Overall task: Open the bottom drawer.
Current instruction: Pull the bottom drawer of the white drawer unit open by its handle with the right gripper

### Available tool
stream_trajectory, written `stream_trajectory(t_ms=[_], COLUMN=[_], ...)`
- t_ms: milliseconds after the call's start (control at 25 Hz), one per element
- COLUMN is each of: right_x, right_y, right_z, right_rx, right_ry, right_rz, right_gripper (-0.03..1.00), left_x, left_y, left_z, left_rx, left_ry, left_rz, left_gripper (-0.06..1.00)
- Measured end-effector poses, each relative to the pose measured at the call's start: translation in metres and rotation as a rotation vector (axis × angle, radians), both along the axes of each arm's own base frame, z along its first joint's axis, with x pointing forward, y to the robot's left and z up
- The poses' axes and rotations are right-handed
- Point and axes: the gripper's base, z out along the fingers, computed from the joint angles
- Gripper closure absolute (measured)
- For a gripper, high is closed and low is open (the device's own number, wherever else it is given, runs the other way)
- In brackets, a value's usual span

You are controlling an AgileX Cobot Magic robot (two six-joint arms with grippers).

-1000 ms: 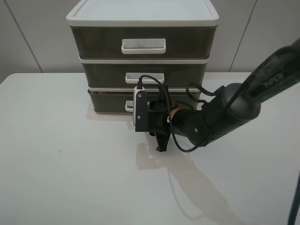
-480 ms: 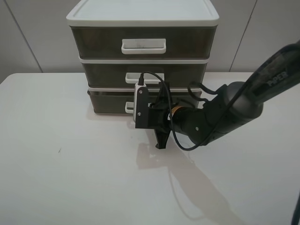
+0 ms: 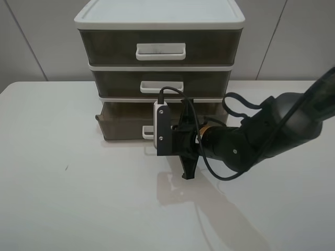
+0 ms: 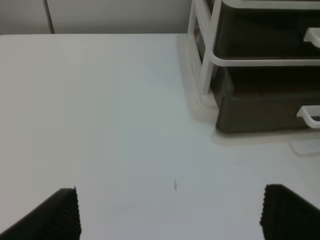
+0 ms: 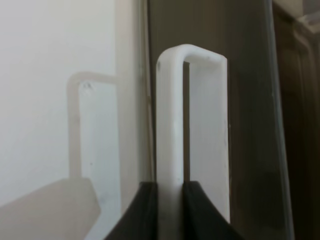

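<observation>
Bottom drawer [image 3: 123,124]: lowest tier, front a little proud of the unit [image 3: 159,21]. Right gripper [image 5: 170,195] is nearer, fingers clamped on its handle [image 5: 167,115], which runs across the front. Pull straight out. Left gripper [image 4: 172,212]: fingers apart, well off.

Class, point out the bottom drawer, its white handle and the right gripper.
bottom drawer [image 3: 123,124], exterior high view, brown front panel.
white handle [image 5: 169,115], right wrist view, front bar.
right gripper [image 5: 170,192], right wrist view, midway between fingertips.

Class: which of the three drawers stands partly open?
The bottom drawer: its front juts forward, while the middle drawer and top drawer sit flush.
</observation>
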Motion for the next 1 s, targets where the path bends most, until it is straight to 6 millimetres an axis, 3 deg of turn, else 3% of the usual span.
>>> stream_trajectory(t_ms=[520,1000], right_x=[-0.027,-0.044], right_y=[0.020,0.012], right_z=[0.003,0.005], right_rx=[0.035,0.016], right_ry=[0.085,0.115], right_rz=[-0.037,-0.019], right_gripper=[0.86,0.86], left_x=[0.000,0.000], left_y=[0.000,0.000], left_z=[0.000,0.000], left_rx=[0.000,0.000], left_ry=[0.000,0.000], left_rz=[0.000,0.000], left_gripper=[0.20,0.20])
